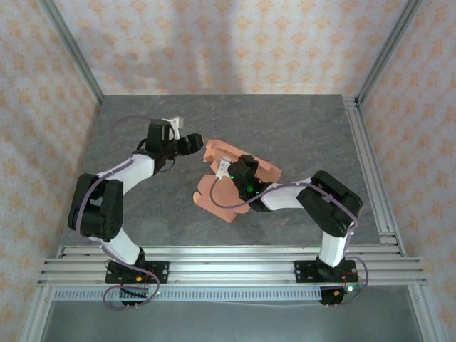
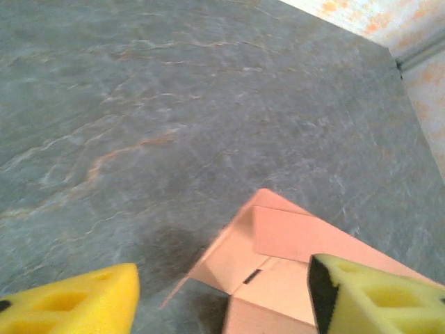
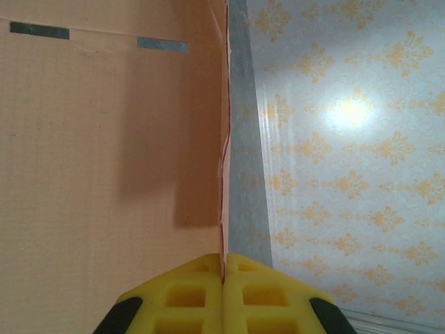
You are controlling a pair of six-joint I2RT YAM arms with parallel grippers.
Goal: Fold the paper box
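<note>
The paper box is a salmon-orange die-cut sheet, partly folded, at the middle of the grey table. My right gripper is over its centre and shut on a raised wall of the sheet. In the right wrist view the yellow fingertips pinch the thin card edge, with a broad slotted panel to the left. My left gripper is just left of the sheet's far flap. Its jaws stand open, with a folded corner of the paper box lying ahead of the two fingertips, touching neither.
Aluminium rails run along the near edge and another rail lines the right side. Patterned walls close the table on three sides. Bare grey tabletop lies behind and to the right of the sheet.
</note>
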